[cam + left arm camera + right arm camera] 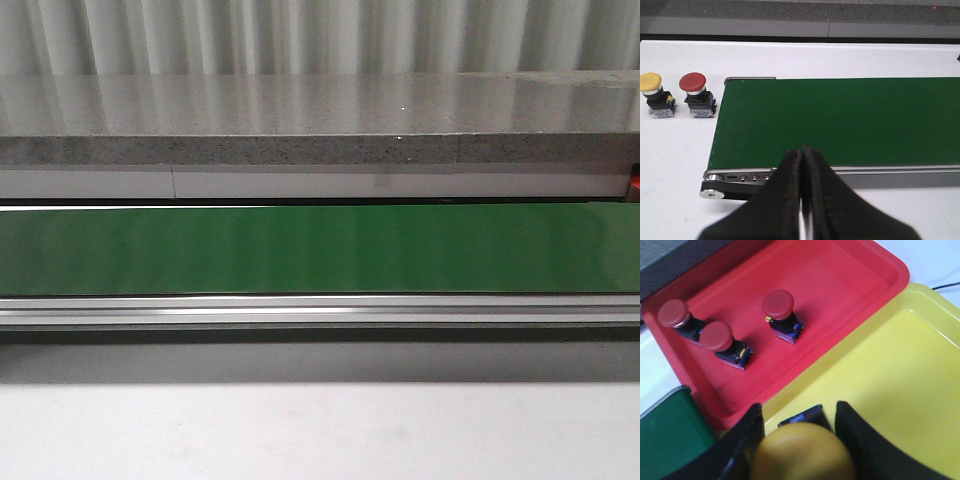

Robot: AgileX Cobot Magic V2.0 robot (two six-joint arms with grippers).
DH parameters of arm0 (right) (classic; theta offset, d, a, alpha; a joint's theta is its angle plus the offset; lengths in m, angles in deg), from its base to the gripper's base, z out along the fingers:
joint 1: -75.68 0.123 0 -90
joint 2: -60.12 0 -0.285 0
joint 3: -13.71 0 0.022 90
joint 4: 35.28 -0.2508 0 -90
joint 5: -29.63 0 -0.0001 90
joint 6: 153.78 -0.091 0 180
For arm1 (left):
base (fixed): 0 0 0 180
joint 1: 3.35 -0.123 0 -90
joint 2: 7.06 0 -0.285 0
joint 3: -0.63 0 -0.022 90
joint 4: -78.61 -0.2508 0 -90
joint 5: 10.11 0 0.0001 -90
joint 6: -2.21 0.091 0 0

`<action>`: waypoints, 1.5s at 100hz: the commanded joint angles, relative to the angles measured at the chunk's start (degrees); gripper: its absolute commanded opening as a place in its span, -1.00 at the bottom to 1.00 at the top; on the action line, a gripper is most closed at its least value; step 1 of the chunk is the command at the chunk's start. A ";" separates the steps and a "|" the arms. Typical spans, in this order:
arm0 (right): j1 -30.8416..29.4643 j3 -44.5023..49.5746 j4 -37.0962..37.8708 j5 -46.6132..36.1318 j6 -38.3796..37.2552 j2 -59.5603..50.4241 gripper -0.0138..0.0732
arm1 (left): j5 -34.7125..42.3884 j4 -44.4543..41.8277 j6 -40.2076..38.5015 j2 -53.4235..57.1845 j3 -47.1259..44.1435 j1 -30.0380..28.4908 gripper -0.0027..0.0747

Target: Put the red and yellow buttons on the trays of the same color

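On glossy red tray (pixel 840 285), domed buttons (pixel 778 304).

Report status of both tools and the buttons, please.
Left tool shut, empty. Right tool holds yellow button over yellow tray. Nothing in the way.

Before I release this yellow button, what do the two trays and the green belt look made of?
Red tray and yellow tray: likely moulded plastic, smooth and glossy, with rounded rims and soft highlights. Green belt: probably rubber or PVC, satin, showing faint reflections, on a metal-looking frame. The right gripper holds the yellow button over the yellow tray.
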 commanded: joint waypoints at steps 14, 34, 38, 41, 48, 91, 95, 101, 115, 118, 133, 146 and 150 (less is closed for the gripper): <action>-2.91 -1.68 0.10 -8.61 -0.29 6.47 -0.19 | 4.18 0.13 0.05 -0.22 1.49 0.35 -0.98; -4.11 -1.68 0.10 -11.75 -0.87 12.58 -0.19 | 4.18 0.13 0.05 -0.22 1.49 0.35 -0.98; -4.11 -1.68 0.10 -12.32 -0.87 13.82 -0.19 | 4.18 0.13 0.05 -0.22 1.49 0.35 -0.98; -4.06 -1.68 0.10 -12.67 -0.87 14.62 -0.19 | 4.18 0.13 0.05 -0.22 1.49 0.35 -0.98; -3.83 -1.68 0.05 -13.48 -0.87 16.38 -0.19 | 4.18 0.13 0.05 -0.22 1.49 0.35 -0.98; -3.83 -1.68 -0.28 -17.50 -0.87 24.33 -0.19 | 4.18 0.13 0.05 -0.22 1.49 0.35 -0.98; -3.83 -1.68 -0.28 -17.44 -0.87 24.91 -0.19 | 4.18 0.13 0.05 -0.22 1.49 0.35 -0.98; -3.83 -1.68 -0.33 -17.32 -0.87 25.25 -0.18 | 4.18 0.13 0.05 -0.22 1.49 0.35 -0.98; -3.83 -1.68 -0.33 -17.31 -0.88 25.25 -0.10 | 4.18 0.13 0.05 -0.22 1.49 0.35 -0.98; -3.83 -1.68 -0.33 -17.31 -0.88 25.25 -0.01 | 4.18 0.13 0.05 -0.22 1.49 0.35 -0.98; -3.83 -1.68 -0.33 -17.20 -0.88 25.18 0.57 | 4.18 0.13 0.05 -0.22 1.49 0.35 -0.98; -3.83 -1.68 -0.33 -16.40 -0.88 24.34 0.83 | 4.18 0.13 0.05 -0.22 1.49 0.35 -0.98; -3.83 -1.68 -0.33 -16.25 -0.88 23.68 0.82 | 4.18 0.13 0.05 -0.22 1.49 0.35 -0.98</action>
